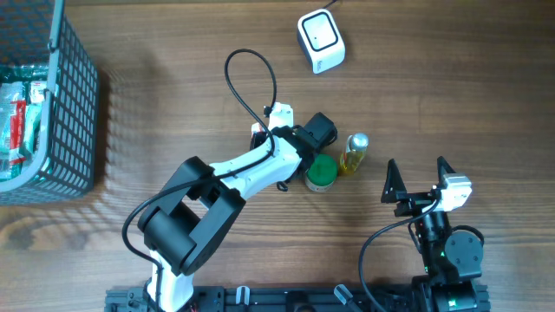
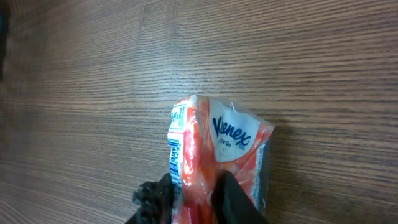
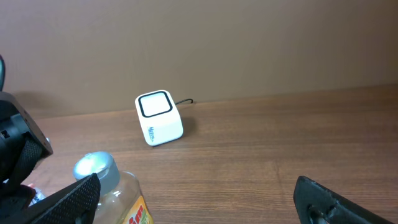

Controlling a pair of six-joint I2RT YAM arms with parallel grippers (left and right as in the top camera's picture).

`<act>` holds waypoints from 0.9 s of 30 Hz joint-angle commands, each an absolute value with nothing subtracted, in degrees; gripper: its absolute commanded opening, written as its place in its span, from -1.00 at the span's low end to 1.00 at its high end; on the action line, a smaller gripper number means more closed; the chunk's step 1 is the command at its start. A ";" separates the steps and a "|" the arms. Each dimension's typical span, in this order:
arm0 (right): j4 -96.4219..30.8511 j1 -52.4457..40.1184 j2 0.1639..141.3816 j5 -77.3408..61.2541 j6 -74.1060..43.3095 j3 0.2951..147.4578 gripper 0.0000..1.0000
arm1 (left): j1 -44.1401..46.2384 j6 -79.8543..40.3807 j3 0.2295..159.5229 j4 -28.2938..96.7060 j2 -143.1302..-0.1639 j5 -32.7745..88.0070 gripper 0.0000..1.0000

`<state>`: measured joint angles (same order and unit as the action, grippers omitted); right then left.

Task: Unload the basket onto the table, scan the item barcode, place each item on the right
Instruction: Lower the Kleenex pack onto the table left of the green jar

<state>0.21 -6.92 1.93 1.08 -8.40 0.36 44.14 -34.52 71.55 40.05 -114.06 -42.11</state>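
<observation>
A red-and-white Kleenex tissue packet (image 2: 217, 134) lies on the wooden table, a strip of barcode along its left edge. My left gripper (image 2: 198, 186) has its two black fingers pressed on the packet's near end, one on each side. In the overhead view the left gripper (image 1: 267, 121) sits mid-table and hides the packet. The white scanner (image 1: 321, 41) stands at the back, apart from the packet, and shows in the right wrist view as a white scanner (image 3: 159, 118) too. My right gripper (image 1: 419, 173) is wide open and holds nothing.
A clear bottle (image 1: 354, 154) with a silver cap and yellow liquid lies by the left wrist, next to a green-lidded jar (image 1: 321, 173). The bottle (image 3: 109, 193) is just beside my right gripper's left finger. A dark wire basket (image 1: 74, 104) with packets stands far left.
</observation>
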 commanded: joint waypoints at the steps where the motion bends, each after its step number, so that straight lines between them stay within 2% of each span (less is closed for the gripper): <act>1: 0.40 -6.72 1.93 0.30 -9.15 0.30 1.00 | 44.42 -33.41 71.31 40.21 -114.21 -42.87 -0.33; 8: 0.40 -6.72 1.93 0.32 -9.15 0.30 0.99 | 44.42 -33.41 71.31 40.23 -113.89 -42.89 -0.21; 16: 0.40 -6.72 1.93 0.32 -9.15 0.30 1.00 | 44.47 -33.26 71.33 40.25 -112.79 -42.92 -0.17; 18: 0.40 -6.72 1.93 0.30 -9.15 0.30 0.99 | 43.59 -33.87 71.96 41.25 -111.20 -41.25 -0.10; 20: 0.40 -6.72 1.93 0.32 -9.15 0.30 0.99 | 42.00 -33.87 72.93 41.63 -108.75 -36.82 0.00; 23: 0.40 -6.72 1.93 0.30 -9.17 0.30 0.99 | 37.08 -33.89 74.28 41.56 -102.54 -26.15 0.02; 25: 0.40 -6.72 1.93 0.32 -9.15 0.30 0.99 | 32.51 -33.89 74.39 41.32 -98.39 -17.08 0.16; 27: 0.40 -6.72 1.93 0.30 -9.15 0.30 0.99 | 27.22 -33.87 74.37 41.67 -95.79 -5.58 0.07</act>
